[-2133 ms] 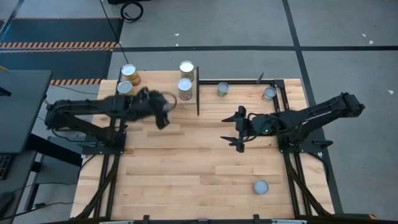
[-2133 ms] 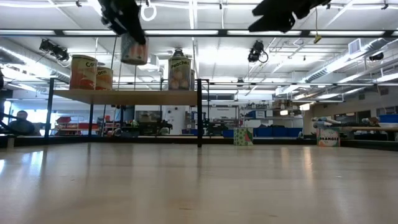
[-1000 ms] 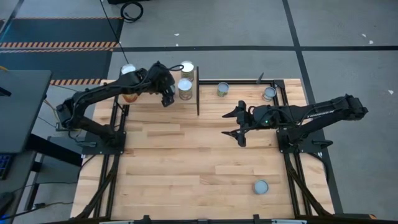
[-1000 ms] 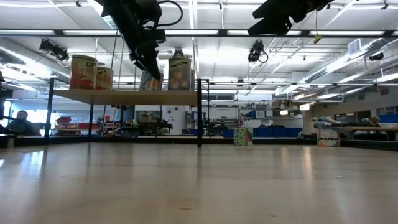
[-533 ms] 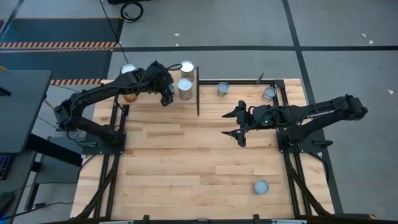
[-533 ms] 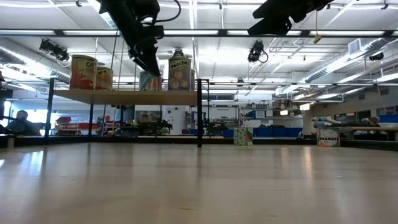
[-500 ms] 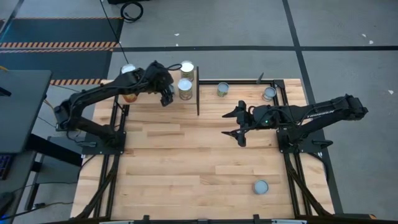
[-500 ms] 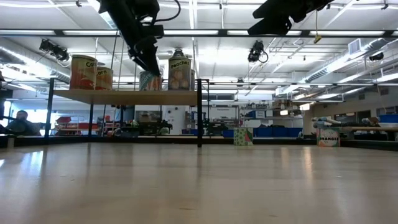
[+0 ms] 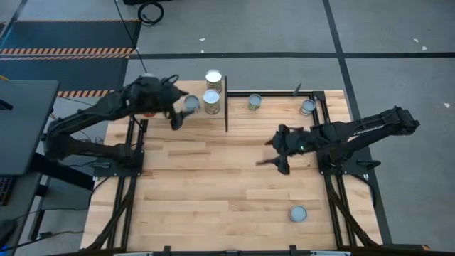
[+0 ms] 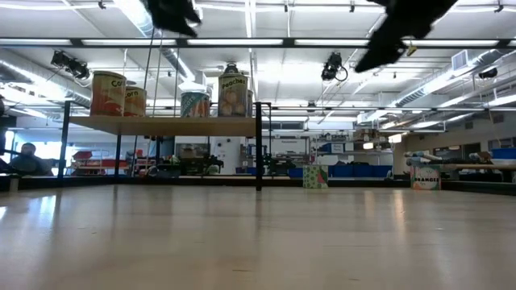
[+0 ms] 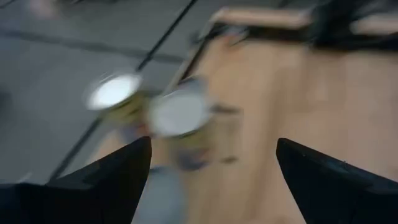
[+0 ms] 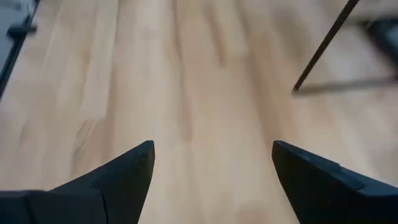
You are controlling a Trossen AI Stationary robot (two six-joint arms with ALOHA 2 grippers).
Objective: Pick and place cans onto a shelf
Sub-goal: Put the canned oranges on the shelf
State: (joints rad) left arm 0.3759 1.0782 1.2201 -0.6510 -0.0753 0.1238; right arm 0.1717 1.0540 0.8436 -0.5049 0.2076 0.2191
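Observation:
The shelf point(image 10: 161, 126) stands at the table's far left, and several cans rest upright on it by their bases. Among them are a teal-labelled can point(image 10: 194, 103), a pale one point(image 10: 234, 95) and an orange one point(image 10: 109, 93). My left gripper point(image 9: 175, 119) hangs open above the shelf's near side, just left of the teal can point(image 9: 190, 104), holding nothing. My right gripper point(image 9: 274, 151) is open over bare tabletop at the middle right. Three more cans stand on the table: two at the far right point(image 9: 254, 102) point(image 9: 307, 107), one near the front point(image 9: 297, 213).
The shelf's black upright point(image 9: 226, 114) rises between the shelf and the right half of the table. A thin black frame point(image 9: 323, 121) runs along the table's far right corner. Bare wood point(image 9: 213, 185) spreads across the middle and near side.
My left gripper has pulled back from the teal can on the shelf, rising and going toward the table's far side; the can stays upright on the board. My right gripper has tipped downward and rolled, staying in nearly the same place.

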